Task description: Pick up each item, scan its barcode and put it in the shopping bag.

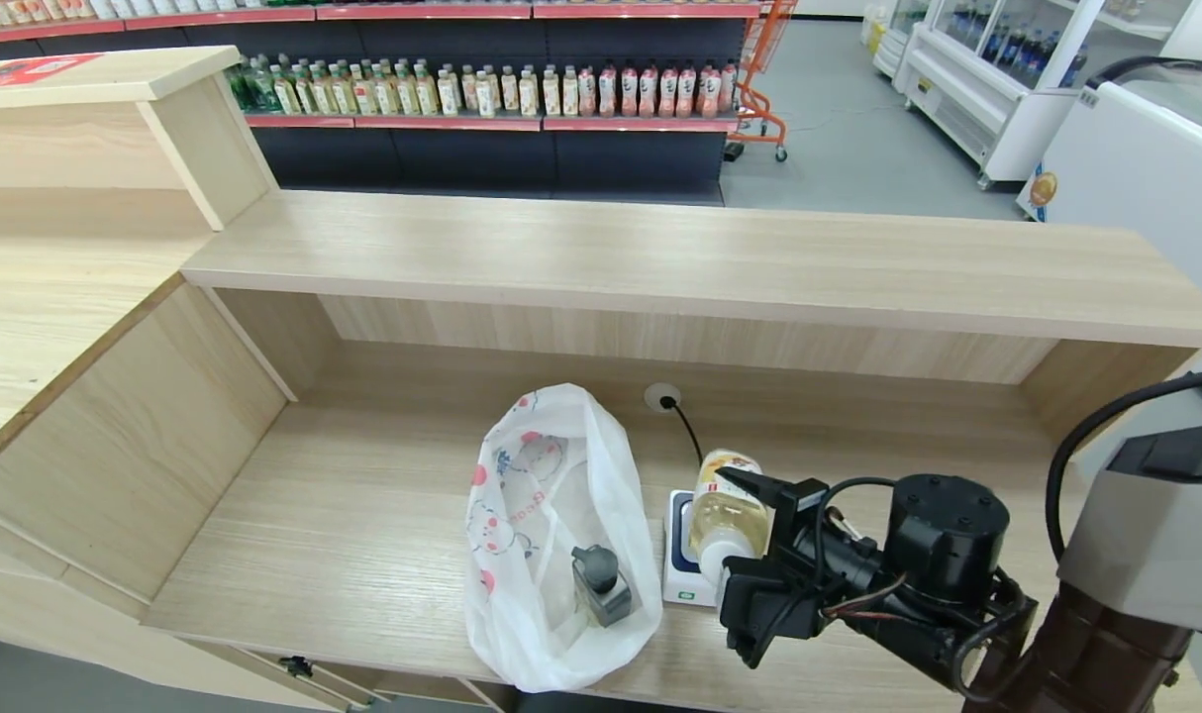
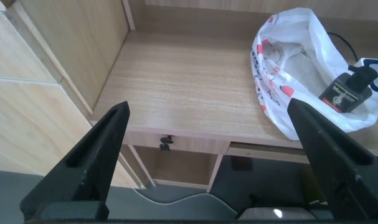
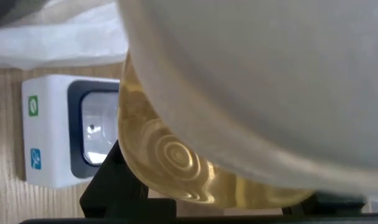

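A shop aisle runs across the top of the head view, with shelves (image 1: 482, 91) of drinks in a row and white coolers (image 1: 987, 89) at the upper right, cut off by the frame edge. Below them a pale wooden ledge (image 1: 660, 257) overhangs the table (image 1: 363, 495), whose far corners lie in its shade. Low in the centre of the frame lies the shopping bag (image 1: 551, 535), white and printed with red and blue, its mouth slumped open. A dark bottle (image 1: 601, 584) with a black top shows in the open mouth, its label too small to make out. Just right of the bag sits a white scanner (image 1: 682, 582), most of its face covered by what is held above it. A black cable (image 1: 688, 431) runs from a hole in the table down behind it. The right tool (image 1: 745, 540) enters from the lower right and is clenched on a bottle (image 1: 728, 510) of yellowish liquid with a white cap, held on its side over the scanner. Whether the bottle touches the scanner cannot be told. In the right wrist view the bottle's pale body crowds the frame, leaving part of the scanner's dark window visible at the left and one black finger (image 3: 114, 186) at the bottom. In the left wrist view the left tool (image 2: 208, 112) is released, its two black fingers spread wide above the table's near edge, with the bag at the upper right well apart from it.
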Controlling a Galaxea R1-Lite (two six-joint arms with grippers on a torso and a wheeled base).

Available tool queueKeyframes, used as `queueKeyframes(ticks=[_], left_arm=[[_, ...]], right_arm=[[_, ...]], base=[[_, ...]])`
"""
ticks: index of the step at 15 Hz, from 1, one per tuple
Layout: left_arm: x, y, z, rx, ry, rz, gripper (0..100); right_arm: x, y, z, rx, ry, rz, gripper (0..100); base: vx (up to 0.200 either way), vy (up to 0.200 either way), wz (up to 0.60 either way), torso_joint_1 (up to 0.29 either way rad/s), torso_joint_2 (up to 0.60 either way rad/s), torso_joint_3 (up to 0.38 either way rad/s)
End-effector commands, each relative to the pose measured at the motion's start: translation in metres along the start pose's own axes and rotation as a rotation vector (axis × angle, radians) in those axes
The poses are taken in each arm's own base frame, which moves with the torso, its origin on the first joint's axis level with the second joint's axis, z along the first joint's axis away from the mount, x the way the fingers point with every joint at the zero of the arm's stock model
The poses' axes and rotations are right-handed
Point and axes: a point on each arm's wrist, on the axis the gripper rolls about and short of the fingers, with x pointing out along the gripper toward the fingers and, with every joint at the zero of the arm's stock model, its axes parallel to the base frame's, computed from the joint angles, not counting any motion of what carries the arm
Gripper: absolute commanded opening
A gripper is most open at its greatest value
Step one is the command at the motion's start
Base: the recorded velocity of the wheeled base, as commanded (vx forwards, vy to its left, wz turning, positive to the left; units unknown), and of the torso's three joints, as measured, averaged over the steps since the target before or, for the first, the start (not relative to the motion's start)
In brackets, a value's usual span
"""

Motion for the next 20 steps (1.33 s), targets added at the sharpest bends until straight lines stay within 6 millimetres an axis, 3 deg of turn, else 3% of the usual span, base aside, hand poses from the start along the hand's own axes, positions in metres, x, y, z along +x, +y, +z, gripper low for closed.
queueKeyframes(ticks=[1,20], left_arm=[[0.000,0.000,0.000,0.000,0.000,-0.001,100],[0.000,0.000,0.000,-0.002,0.000,0.001,100]], right_arm=[[0.007,0.009,-0.002,0.002,0.004,0.026,0],[0.025,0.025,-0.010,0.002,-0.020,0.061,0]], base=[[0.000,0.000,0.00,0.000,0.00,0.000],[0.000,0.000,0.00,0.000,0.00,0.000]])
